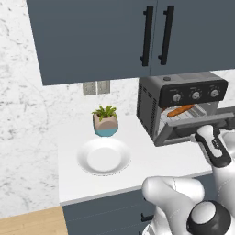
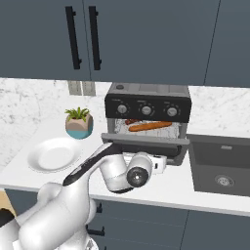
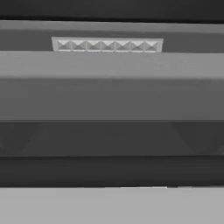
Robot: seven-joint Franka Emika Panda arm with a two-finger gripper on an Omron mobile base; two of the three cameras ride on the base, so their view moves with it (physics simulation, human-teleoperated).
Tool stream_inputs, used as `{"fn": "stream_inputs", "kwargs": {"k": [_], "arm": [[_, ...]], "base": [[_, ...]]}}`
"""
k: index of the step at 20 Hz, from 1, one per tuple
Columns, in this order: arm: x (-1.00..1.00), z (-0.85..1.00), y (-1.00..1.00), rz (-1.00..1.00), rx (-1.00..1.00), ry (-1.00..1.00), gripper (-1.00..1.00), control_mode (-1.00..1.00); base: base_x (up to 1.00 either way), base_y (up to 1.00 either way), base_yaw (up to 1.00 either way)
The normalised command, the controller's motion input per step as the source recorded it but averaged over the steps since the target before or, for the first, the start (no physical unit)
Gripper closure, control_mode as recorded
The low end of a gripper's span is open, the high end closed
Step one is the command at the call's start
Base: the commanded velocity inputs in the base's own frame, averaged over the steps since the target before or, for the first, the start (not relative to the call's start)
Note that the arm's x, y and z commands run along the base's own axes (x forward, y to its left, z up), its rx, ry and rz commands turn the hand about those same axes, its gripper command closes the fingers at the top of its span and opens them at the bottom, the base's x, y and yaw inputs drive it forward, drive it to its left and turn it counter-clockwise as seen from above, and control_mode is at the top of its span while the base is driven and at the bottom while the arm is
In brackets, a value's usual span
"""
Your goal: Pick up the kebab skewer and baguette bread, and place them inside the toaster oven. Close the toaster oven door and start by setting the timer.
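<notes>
A: Where's the baguette bread [image 2: 150, 126]?
B: On the wire rack inside the toaster oven [image 2: 146, 105], long axis running side to side along the oven's front, its right end tipped slightly toward the back.
A: And the kebab skewer [image 2: 131, 121]?
B: Just behind the loaf's left end, dark and mostly hidden; I can't tell its heading.
A: The door?
B: The toaster oven door [image 2: 145, 141] hangs partly lowered, handle edge toward the counter's front edge.
A: The fingers?
B: The gripper [image 2: 158, 164] sits beneath that door, jaws spread and holding nothing. Both foods lie above and behind it, well apart.
A: Any writing?
B: None legible on the knobs.
</notes>
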Motion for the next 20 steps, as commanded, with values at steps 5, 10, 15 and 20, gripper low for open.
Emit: {"fn": "stream_inputs", "kwargs": {"k": [5, 10, 15, 20], "arm": [[0.35, 0.2, 0.08, 0.0, 0.0, 0.0, -1.0, -1.0], [0.37, 0.16, 0.0, 0.0, 0.0, 0.0, -1.0, -1.0], [0.34, 0.03, 0.0, 0.0, 0.0, 0.0, -1.0, -1.0], [0.26, 0.0, 0.0, 0.0, 0.0, 0.0, -1.0, -1.0]], "base": [[0.0, 0.0, 0.0], [0.0, 0.0, 0.0], [0.0, 0.0, 0.0], [0.0, 0.0, 0.0]]}}
